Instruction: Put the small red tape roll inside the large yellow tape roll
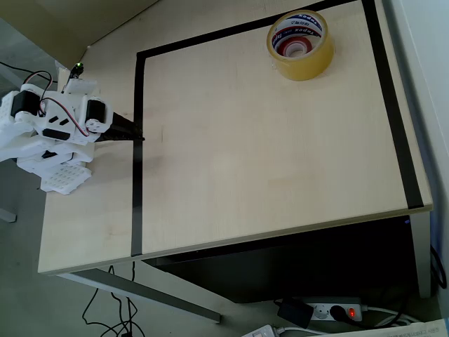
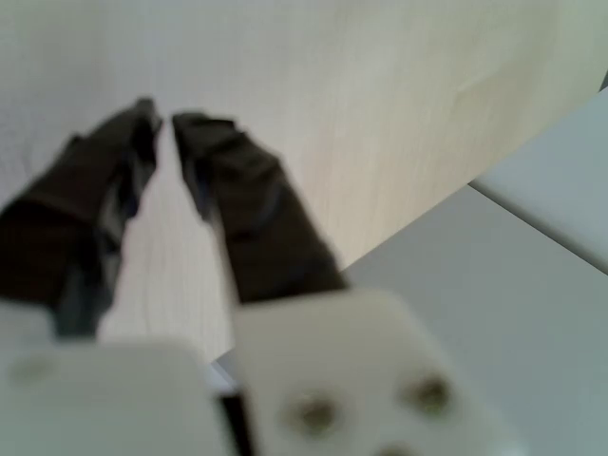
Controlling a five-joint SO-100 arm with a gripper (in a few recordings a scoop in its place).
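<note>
The large yellow tape roll (image 1: 300,45) stands on the table at the far right in the overhead view. A small red ring with a pale centre, the small red tape roll (image 1: 293,48), lies inside its hole. My gripper (image 1: 139,137) rests far away at the table's left side, over the black tape line, folded back close to the white arm. In the wrist view the two black fingers (image 2: 242,204) of the gripper (image 2: 163,122) meet at their tips with nothing held between them, above bare light wood.
A black tape rectangle (image 1: 137,161) marks the work area on the light wooden table (image 1: 266,161). The table's front edge runs below, with a power strip (image 1: 330,311) and cables on the floor. A white wall edge lies at the right.
</note>
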